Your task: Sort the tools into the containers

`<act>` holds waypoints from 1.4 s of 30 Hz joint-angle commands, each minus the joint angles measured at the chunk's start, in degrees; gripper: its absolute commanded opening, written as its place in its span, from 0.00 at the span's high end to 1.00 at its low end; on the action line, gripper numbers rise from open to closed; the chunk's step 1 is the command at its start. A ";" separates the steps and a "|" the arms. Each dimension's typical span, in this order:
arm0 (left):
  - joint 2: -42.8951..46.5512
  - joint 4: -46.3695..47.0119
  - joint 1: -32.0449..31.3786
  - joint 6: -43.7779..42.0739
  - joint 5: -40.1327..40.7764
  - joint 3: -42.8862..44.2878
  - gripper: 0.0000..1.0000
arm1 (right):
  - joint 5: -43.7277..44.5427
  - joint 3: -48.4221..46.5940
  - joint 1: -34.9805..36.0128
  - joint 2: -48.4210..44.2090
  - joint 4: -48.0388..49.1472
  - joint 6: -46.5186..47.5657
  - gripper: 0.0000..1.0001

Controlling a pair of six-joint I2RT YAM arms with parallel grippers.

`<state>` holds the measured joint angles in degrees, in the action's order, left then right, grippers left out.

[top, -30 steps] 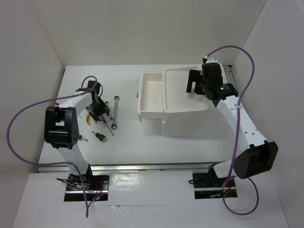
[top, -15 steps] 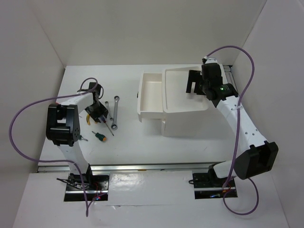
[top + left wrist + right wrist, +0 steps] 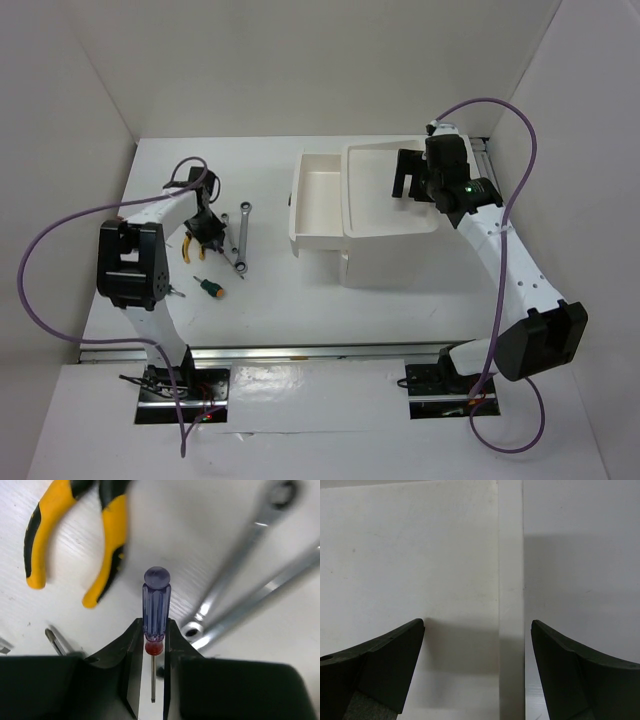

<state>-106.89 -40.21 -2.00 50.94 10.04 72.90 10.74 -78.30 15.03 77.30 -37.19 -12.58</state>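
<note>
In the left wrist view my left gripper (image 3: 152, 635) is shut on the thin blue-handled screwdriver (image 3: 156, 605), its jaws pressed on both sides of the handle's lower end, with the shaft running back between them. Yellow-and-black pliers (image 3: 105, 555) lie to the left and two silver wrenches (image 3: 235, 570) (image 3: 260, 600) to the right. From above, the left gripper (image 3: 207, 240) is low over this cluster, between the pliers (image 3: 187, 250) and the wrenches (image 3: 243, 222). The white container unit (image 3: 390, 255) has one drawer (image 3: 318, 200) pulled out. My right gripper (image 3: 405, 180) hangs open over the top tray (image 3: 510, 580).
A green-handled stubby screwdriver (image 3: 209, 288) lies on the table just nearer than the left gripper, and a small metal tip shows beside the left arm. White walls enclose the table on the left, back and right.
The left gripper has closed onto the blue screwdriver's handle and shifted slightly among the tools. The right arm has not moved.
</note>
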 commanded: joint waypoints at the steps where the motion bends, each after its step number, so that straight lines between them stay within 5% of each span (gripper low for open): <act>1: 10.44 -1.80 -1.60 -3.11 -1.07 7.32 1.00 | 0.51 0.34 0.71 0.13 -4.91 0.98 0.06; 9: 13.82 -10.66 -2.13 -18.67 -15.38 39.03 1.00 | 1.56 -0.18 0.71 0.66 -5.44 0.98 0.06; 10: 13.12 -10.16 -2.13 -19.64 -22.02 43.68 1.00 | 1.56 -0.18 0.71 0.66 -5.44 0.98 0.06; 16: 11.10 6.86 -4.06 -14.21 -53.06 41.91 0.99 | 1.56 -0.19 0.71 0.66 -5.44 0.98 0.06; 17: 11.09 12.99 -6.15 -13.16 -54.24 41.27 0.99 | 2.08 -0.18 0.71 0.66 -5.44 0.98 0.06; 27: 2.13 22.54 -16.18 -12.44 -48.73 40.04 0.97 | 2.70 -0.18 0.71 1.19 -5.96 0.98 0.06; 31: -0.42 21.66 -17.33 -12.44 -46.17 39.34 0.65 | 2.70 -0.18 0.71 1.71 -5.96 0.98 0.06; 32: -1.12 21.66 -17.34 -12.44 -45.47 39.33 0.37 | 2.70 -0.18 0.71 1.72 -5.96 1.50 0.06; 35: 0.27 21.05 -17.34 -13.05 -43.10 36.44 0.00 | 2.70 -0.18 0.71 1.72 -5.96 1.50 0.06; 38: 2.91 20.00 -16.02 -13.76 -39.85 35.30 0.00 | 2.70 -0.18 0.71 1.72 -5.96 1.50 0.06; 42: 6.87 7.81 -11.20 -9.29 -21.37 34.67 0.00 | 2.18 -0.18 0.71 2.24 -5.96 1.50 0.06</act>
<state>-106.54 -25.76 -17.19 38.54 -26.13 107.22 11.70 -78.43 15.25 77.58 -37.34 -12.58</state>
